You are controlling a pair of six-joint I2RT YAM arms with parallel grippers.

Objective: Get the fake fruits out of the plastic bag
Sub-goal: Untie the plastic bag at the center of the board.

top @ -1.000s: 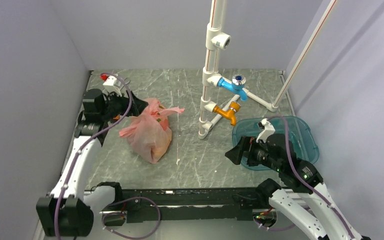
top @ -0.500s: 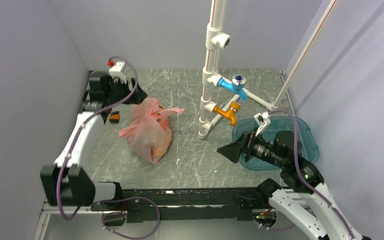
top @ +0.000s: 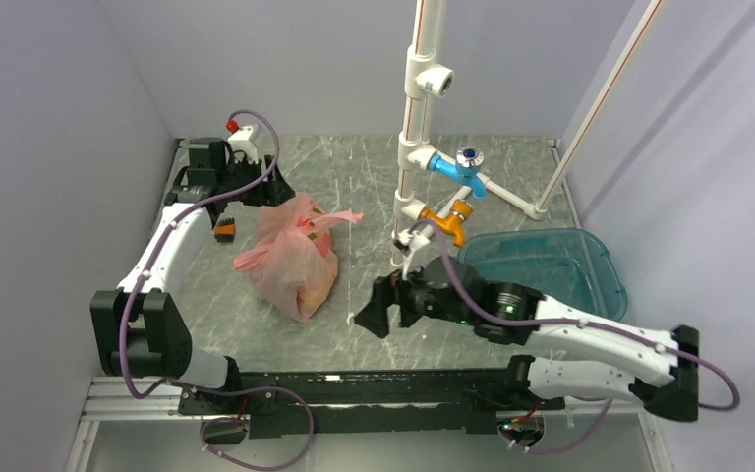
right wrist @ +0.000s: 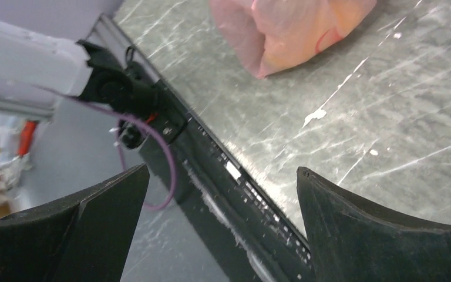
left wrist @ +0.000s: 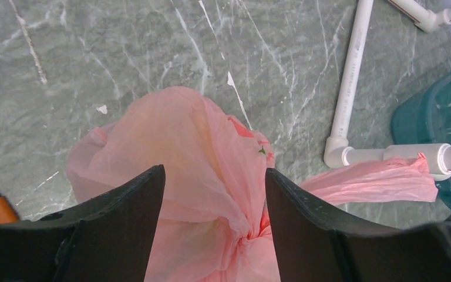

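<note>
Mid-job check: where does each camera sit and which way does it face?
Top external: above and behind the arms, looking down on the table; left end effector at the plastic bag, right end effector near centre.
Left wrist: on the left arm, looking down onto the bag; its fingers show.
Right wrist: low, facing the table's near edge and the left arm's base; its fingers show.
Shared: all three see the bag.

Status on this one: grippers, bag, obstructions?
Left gripper open, jaws near plastic bag's gathered top. Right gripper open, empty, over table front edge. Fake fruits inside bag. Pipe stand near bag handle, not blocking.
</note>
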